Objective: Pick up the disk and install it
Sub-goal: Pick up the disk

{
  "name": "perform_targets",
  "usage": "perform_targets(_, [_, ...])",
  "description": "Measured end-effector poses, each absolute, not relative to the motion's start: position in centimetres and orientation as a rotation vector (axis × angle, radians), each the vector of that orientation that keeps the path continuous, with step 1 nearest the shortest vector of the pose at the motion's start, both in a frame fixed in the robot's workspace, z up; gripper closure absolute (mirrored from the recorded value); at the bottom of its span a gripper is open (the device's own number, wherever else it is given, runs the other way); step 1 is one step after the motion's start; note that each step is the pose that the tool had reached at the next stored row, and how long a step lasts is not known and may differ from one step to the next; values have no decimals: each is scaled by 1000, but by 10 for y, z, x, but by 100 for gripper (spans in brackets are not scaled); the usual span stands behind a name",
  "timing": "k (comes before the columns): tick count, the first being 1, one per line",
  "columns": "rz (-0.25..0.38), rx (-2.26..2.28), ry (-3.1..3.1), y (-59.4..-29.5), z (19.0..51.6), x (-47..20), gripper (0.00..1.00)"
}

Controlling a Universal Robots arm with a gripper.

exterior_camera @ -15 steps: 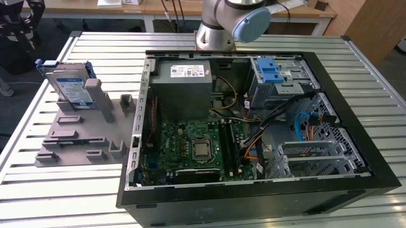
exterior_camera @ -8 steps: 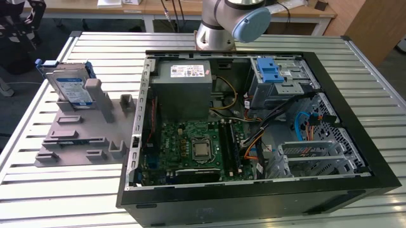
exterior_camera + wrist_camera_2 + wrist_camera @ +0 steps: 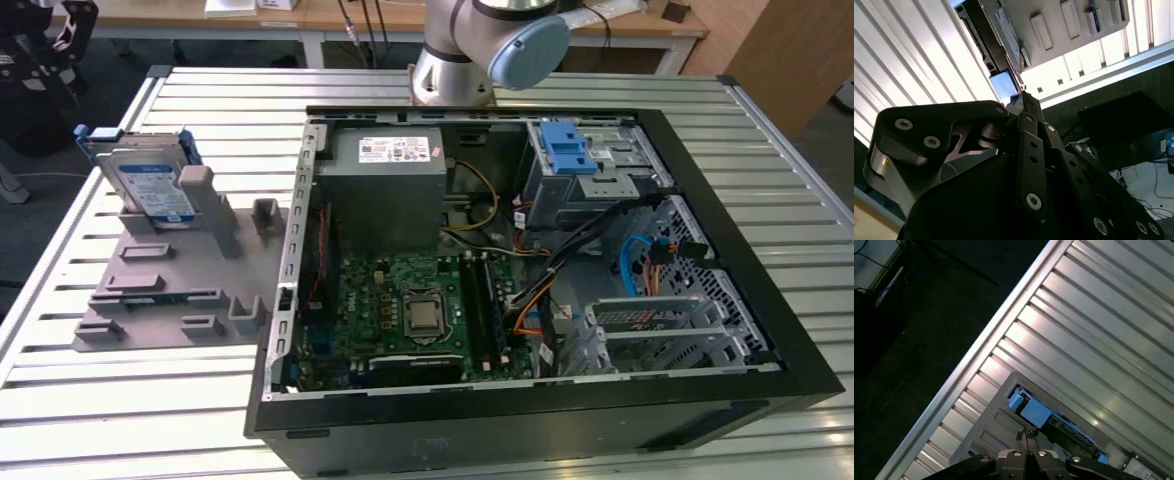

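Observation:
The disk, a silver drive with a white-and-blue label in a blue bracket, stands on edge in a grey holder on the slatted table, at the exterior view's left. In both wrist views I look down on it from above: the disk lies just past my fingertips. My gripper hangs over it, apart from it, with its two fingers pressed together and nothing between them.
An open black computer case lies on the table, with a grey metal box, a motherboard and a drive bay with a blue latch inside. The arm's base stands behind the case. The table edge runs close to the holder.

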State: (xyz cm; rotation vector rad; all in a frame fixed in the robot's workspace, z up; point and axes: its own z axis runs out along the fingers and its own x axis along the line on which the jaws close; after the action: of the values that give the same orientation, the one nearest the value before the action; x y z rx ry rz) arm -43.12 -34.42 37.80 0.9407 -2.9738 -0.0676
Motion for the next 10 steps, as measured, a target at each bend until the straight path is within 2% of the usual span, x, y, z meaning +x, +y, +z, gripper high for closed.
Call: perform_targets(10, [-66,1053,-2934,-344,377,-430,89])
